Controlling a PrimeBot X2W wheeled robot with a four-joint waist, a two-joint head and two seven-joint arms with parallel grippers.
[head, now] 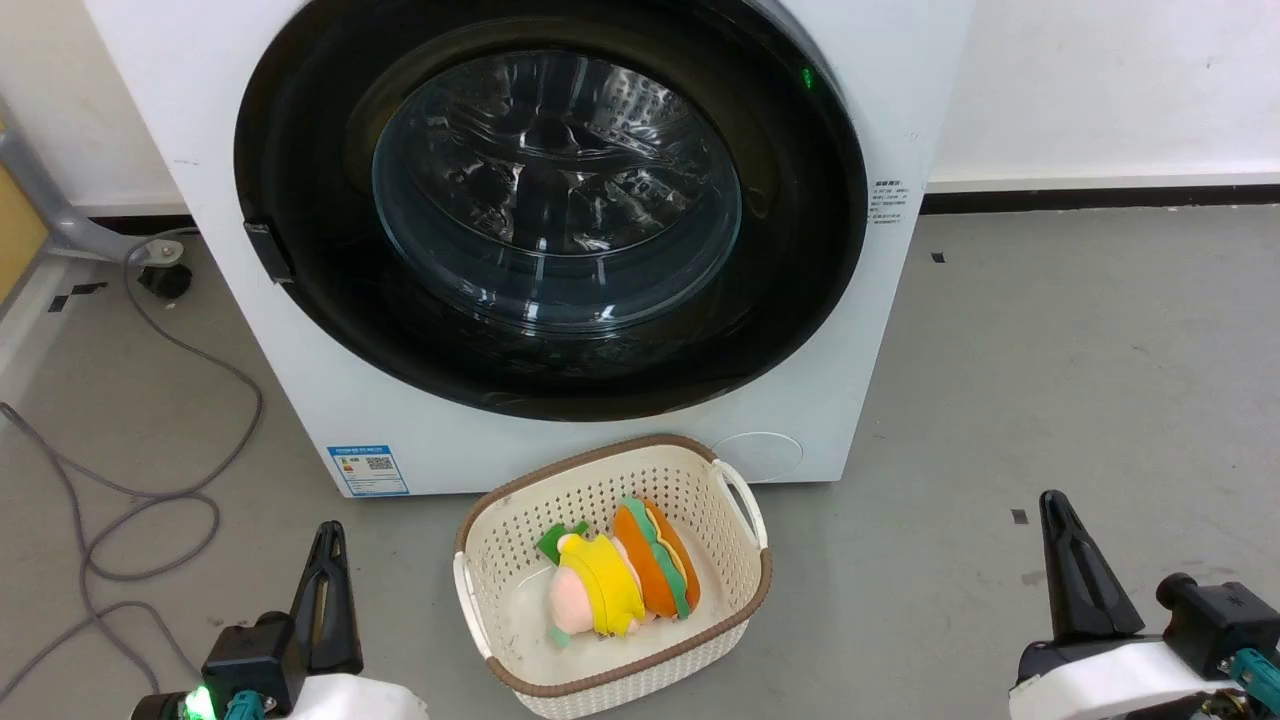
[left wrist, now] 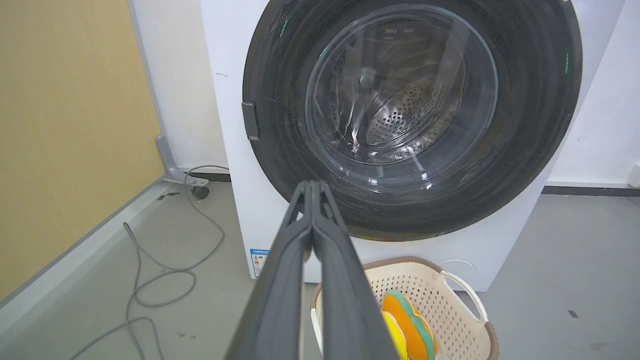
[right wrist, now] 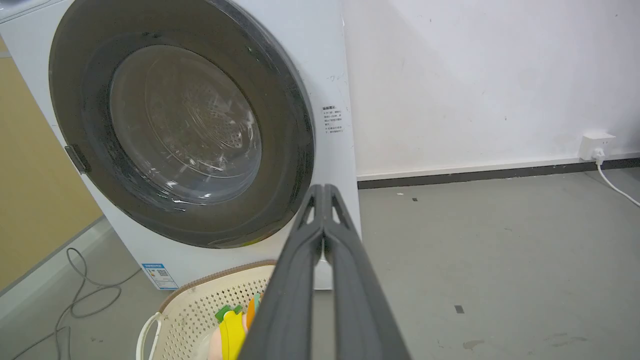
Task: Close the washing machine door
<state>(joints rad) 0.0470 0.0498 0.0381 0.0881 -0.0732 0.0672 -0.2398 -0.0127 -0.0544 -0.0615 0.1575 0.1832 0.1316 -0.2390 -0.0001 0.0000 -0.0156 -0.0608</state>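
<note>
The door [head: 330, 330] looks shut; likely stiff, heavy, with a slick rim. Press by the tab [head: 268, 252] at nine o'clock. Both jaws are pressed together.

Counts:
- 1 washing machine [head: 300, 400], 1 washing machine door [head: 800, 250]
- on the door rim: 1 latch tab [head: 268, 252], 1 green light [head: 806, 77]
- stickers on the machine: 2, i.e. 1 blue label [head: 368, 470] and 1 white text sticker [head: 887, 203]
- 1 cream basket [head: 520, 540] with 2 white handles [head: 742, 495]
- plush toys in it: looks like 2, 1 pink/yellow toy [head: 600, 590] and 1 orange/green toy [head: 660, 560]; can't tell if more sit underneath
- 2 claws, left claw [head: 328, 532] and right claw [head: 1050, 505], 2 dark fingers [left wrist: 280, 280] each
- 1 grey cable [head: 150, 495] looped on the floor [head: 1050, 350], 1 caster [head: 163, 280]
- 1 wall socket [right wrist: 593, 145], 1 white cord [right wrist: 615, 185]
- dark floor marks [head: 937, 257] right of the machine: 2
</note>
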